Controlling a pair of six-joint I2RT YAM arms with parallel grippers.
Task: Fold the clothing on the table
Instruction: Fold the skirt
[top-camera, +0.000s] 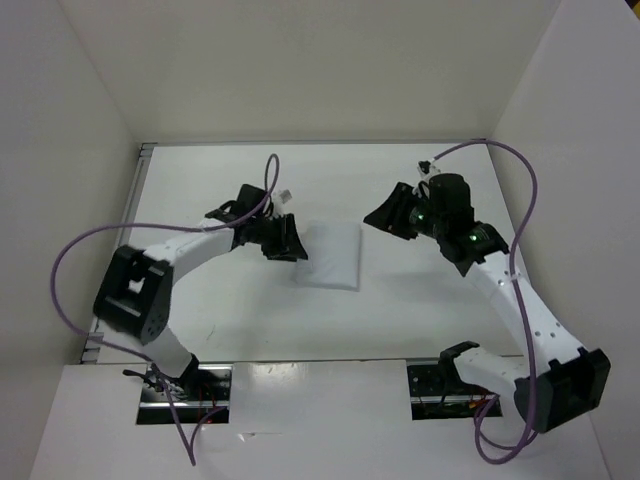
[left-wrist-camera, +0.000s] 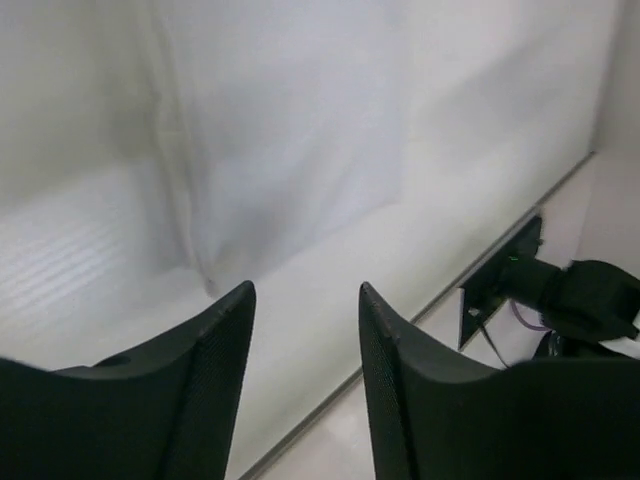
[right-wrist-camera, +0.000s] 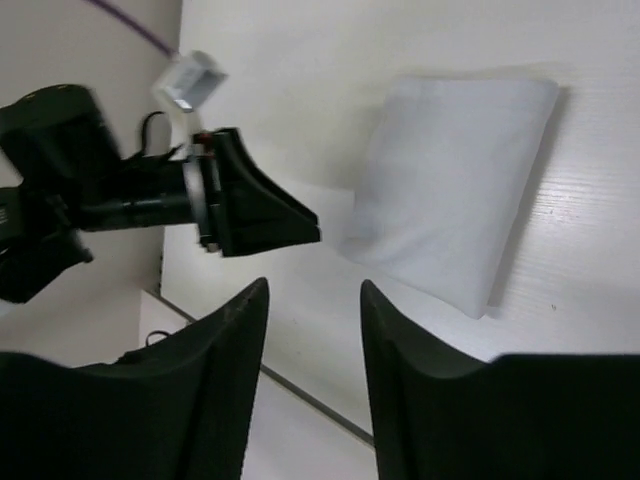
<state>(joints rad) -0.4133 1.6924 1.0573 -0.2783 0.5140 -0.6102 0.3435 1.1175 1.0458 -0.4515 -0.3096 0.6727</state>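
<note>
Lying at the centre of the frame from above, the clothing (top-camera: 330, 256) rests on the white surface (top-camera: 220, 320) as a neat, flat rectangle, seemingly already folded. You see the left claw (top-camera: 283, 240) just beside its left edge and the right claw (top-camera: 383, 218) near its upper right corner, both with jaws apart and empty, flanking the fabric rather than gripping it, probably to leave the fold undisturbed.

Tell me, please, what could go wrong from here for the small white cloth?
The left gripper hangs open right beside an edge of the thin white fabric clothing; retreating low, a finger might snag it and spoil the neat rectangle. The open right gripper stands apart, but a low sweep across the flat white table could drag the clothing.
</note>
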